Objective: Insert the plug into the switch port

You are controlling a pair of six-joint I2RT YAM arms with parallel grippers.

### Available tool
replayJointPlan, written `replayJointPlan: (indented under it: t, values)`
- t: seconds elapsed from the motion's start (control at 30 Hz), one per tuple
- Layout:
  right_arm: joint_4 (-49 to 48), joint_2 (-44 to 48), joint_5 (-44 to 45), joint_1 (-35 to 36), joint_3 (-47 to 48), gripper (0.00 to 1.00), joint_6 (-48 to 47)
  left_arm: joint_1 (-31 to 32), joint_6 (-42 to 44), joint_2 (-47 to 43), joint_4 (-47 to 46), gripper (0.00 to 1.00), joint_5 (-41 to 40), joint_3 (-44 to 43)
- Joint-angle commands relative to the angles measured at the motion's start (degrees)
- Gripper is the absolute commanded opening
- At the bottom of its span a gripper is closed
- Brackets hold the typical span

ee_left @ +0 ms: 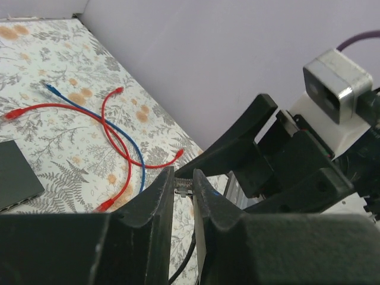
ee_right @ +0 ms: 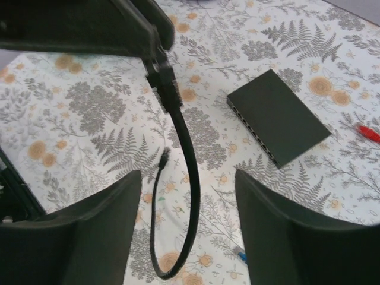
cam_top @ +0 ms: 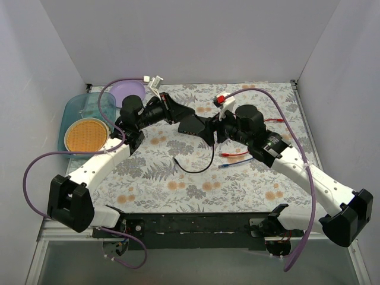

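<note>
The black cable's plug (ee_left: 183, 189) is pinched between the tips of my shut left gripper (ee_left: 183, 178), held above the table. From the right wrist that same plug (ee_right: 165, 89) hangs at the left gripper's fingers (ee_right: 119, 24). The cable (ee_right: 191, 172) drops between the spread fingers of my open right gripper (ee_right: 187, 178) without touching them, loops, and ends in a loose plug (ee_right: 164, 157) on the cloth. The switch (ee_right: 279, 116) lies flat on the table, ports along its near-left edge. From above, both grippers (cam_top: 205, 127) (cam_top: 215, 135) meet over the switch (cam_top: 189, 126).
Red cables (ee_left: 71, 110) and a blue cable (ee_left: 127, 142) lie crossed on the floral cloth right of the switch. A teal bin (cam_top: 74, 110) with a woven orange disc (cam_top: 86, 134) and a purple plate (cam_top: 129, 92) sit at the back left. White walls surround the table.
</note>
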State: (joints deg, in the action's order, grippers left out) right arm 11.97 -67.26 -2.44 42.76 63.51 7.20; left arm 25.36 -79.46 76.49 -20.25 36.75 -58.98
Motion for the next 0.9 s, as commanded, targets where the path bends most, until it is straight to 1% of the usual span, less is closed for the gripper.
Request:
replayJointPlan:
  t: [0.0,0.03,0.07,0.1,0.13,0.17,0.27,0.37,0.4,0.43,0.47,0.57,0.8,0.87]
  values:
    - [-3.8,-0.1,-7.0,-1.7,5.2,0.75,-1.0,-0.1,1.9,0.3,-5.2,0.00,9.5,0.5]
    - [-4.3,-0.1,-9.1,-3.0,5.6,0.75,-0.6,0.0,2.0,0.1,-6.6,0.00,11.3,1.1]
    - [-4.8,0.1,-13.8,-3.8,5.9,0.75,-0.3,0.0,2.3,-0.4,-7.8,0.00,12.6,1.6]
    - [-6.3,0.3,-16.1,-4.5,6.1,0.74,0.1,0.0,2.7,-0.8,-9.1,0.00,13.8,2.5]
    - [-7.0,0.5,-18.5,-5.9,6.1,0.74,1.0,0.0,3.2,-1.4,-9.5,0.00,14.0,3.1]
    - [-7.7,0.6,-23.1,-6.6,6.1,0.74,1.5,0.0,3.8,-2.6,-10.0,0.00,14.0,3.6]
    - [-9.5,0.0,-30.8,-8.6,6.3,0.73,3.5,0.0,4.1,-4.5,-12.3,0.00,14.7,5.3]
    - [-11.4,-0.3,-35.3,-9.1,5.8,0.69,5.4,0.0,2.8,-4.9,-15.7,0.00,16.5,6.2]
    - [-11.4,-0.4,-36.1,-9.0,5.6,0.68,5.9,0.0,2.3,-5.0,-16.4,0.00,16.6,6.2]
    - [-13.8,-0.4,-37.1,-9.1,5.2,0.66,6.8,0.0,2.2,-4.9,-16.3,0.00,16.7,6.1]
    - [-14.2,-0.8,-38.8,-9.1,5.1,0.63,7.2,0.0,2.1,-4.8,-16.5,0.00,16.8,6.1]
    - [-15.0,-1.0,-40.8,-9.1,4.8,0.59,8.4,0.0,1.9,-4.8,-16.6,0.00,16.5,6.2]
    - [-16.2,-1.1,-41.2,-9.1,2.6,0.47,9.4,0.0,1.4,-5.3,-17.1,0.00,16.2,6.2]
    - [-16.2,-1.1,-41.2,-9.1,2.2,0.46,9.3,0.0,1.2,-5.6,-17.2,0.00,16.1,6.2]
